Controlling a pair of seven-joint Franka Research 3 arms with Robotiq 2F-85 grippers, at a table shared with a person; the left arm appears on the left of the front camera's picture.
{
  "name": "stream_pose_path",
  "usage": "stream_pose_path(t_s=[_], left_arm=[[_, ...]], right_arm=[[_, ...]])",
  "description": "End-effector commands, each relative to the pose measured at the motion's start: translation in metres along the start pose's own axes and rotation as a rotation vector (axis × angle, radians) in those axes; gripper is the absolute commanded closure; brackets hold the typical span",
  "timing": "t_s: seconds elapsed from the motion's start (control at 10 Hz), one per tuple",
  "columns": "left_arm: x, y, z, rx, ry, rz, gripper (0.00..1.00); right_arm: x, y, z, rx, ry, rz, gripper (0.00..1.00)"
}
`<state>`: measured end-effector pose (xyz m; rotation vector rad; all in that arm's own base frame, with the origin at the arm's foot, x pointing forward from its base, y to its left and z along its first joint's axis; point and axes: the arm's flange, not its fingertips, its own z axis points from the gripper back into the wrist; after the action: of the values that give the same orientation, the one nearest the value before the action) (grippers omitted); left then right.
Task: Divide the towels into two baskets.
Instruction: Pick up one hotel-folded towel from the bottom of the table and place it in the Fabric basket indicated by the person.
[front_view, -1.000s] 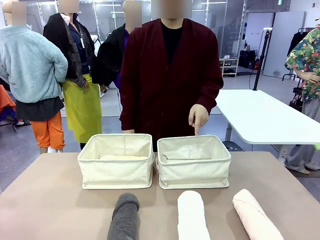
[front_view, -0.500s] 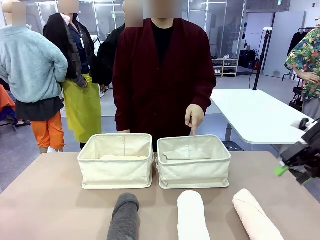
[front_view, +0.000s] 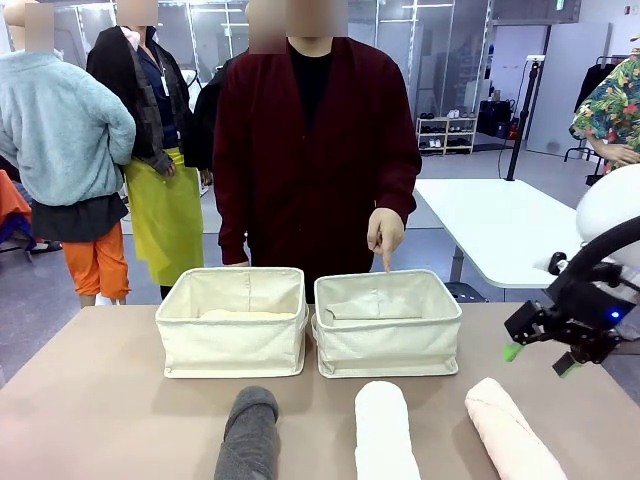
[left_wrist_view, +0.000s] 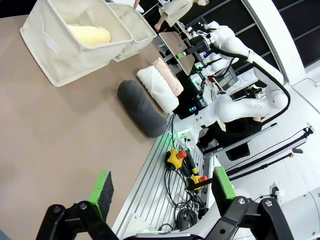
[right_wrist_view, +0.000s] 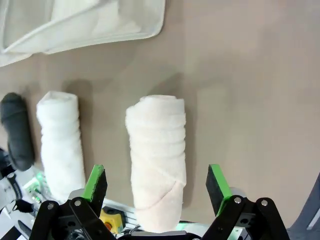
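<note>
You're looking at a table (front_view: 100, 400) carrying the left basket (front_view: 232, 345), which is holding the pale yellow towel (front_view: 248, 314), and the right basket (front_view: 388, 350) (a person's hand (front_view: 386, 232) is pointing down at it). The dark grey towel (front_view: 249, 435), white towel (front_view: 384, 435) and pale pink towel (front_view: 510, 430) are lying in a row in front. Your right gripper (right_wrist_view: 155, 181) is hovering spread wide over the pale pink towel, and your left gripper (left_wrist_view: 162, 187) is gaping wide too, well apart from the towels.

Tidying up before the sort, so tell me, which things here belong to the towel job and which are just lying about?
Job: yellow towel in the left basket, right basket, grey towel, white towel, pink towel, right pincer.
Lying about: white side table, stop buttons, cables.
</note>
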<state>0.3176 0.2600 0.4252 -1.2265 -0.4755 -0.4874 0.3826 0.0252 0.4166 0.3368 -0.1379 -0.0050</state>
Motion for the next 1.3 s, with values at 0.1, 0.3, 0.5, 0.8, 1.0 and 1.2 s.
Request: stream_pose_path(t_s=[0.1,0.3,0.5,0.8,1.0,1.2], left_arm=[[-0.005,-0.007,-0.001,-0.005,0.003,-0.006,0.00],[-0.005,-0.007,-0.001,-0.005,0.003,-0.006,0.00],[-0.005,-0.007,-0.001,-0.005,0.003,-0.006,0.00],[-0.005,-0.007,-0.001,-0.005,0.003,-0.006,0.00],[-0.005,-0.007,-0.001,-0.005,0.003,-0.006,0.00],[-0.005,-0.007,-0.001,-0.005,0.003,-0.006,0.00]], right_arm=[[-0.047,0.002,-0.052,-0.104,0.036,-0.024,0.00],[-0.054,0.002,-0.072,-0.135,0.060,-0.020,0.00],[-0.061,0.006,-0.086,-0.131,0.084,-0.007,0.00],[-0.069,0.010,-0.106,-0.151,0.125,0.017,0.00],[-0.073,0.015,-0.117,-0.174,0.130,0.039,0.00],[-0.076,0.017,-0.126,-0.198,0.141,0.055,0.00]])
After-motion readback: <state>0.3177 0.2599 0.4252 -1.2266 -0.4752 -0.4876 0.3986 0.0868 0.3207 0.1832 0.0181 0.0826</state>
